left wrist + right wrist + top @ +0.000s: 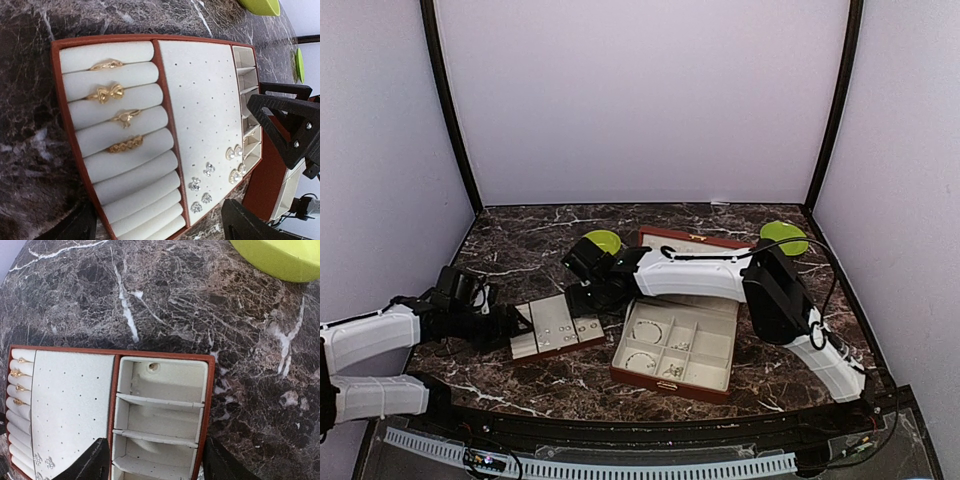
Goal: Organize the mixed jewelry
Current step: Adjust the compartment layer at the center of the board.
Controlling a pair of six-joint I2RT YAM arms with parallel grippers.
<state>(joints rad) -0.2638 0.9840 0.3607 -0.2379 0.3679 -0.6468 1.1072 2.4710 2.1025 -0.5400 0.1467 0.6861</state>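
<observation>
Just ahead of the left gripper (162, 225), its jaws wide and empty, four gold rings (112, 93) and several studs (207, 169) already sit in the tray (59, 100), while the right gripper (157, 462), likewise spread and empty, hangs over its nearly bare side compartments (160, 385), so sorting seems partway done.

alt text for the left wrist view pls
A red-brown tray lined in cream lies on a dark marble table, with four gold rings tucked in its padded rolls at left and sparkly stud earrings pinned low on the perforated middle panel. A lime-green bowl sits beyond.
</observation>
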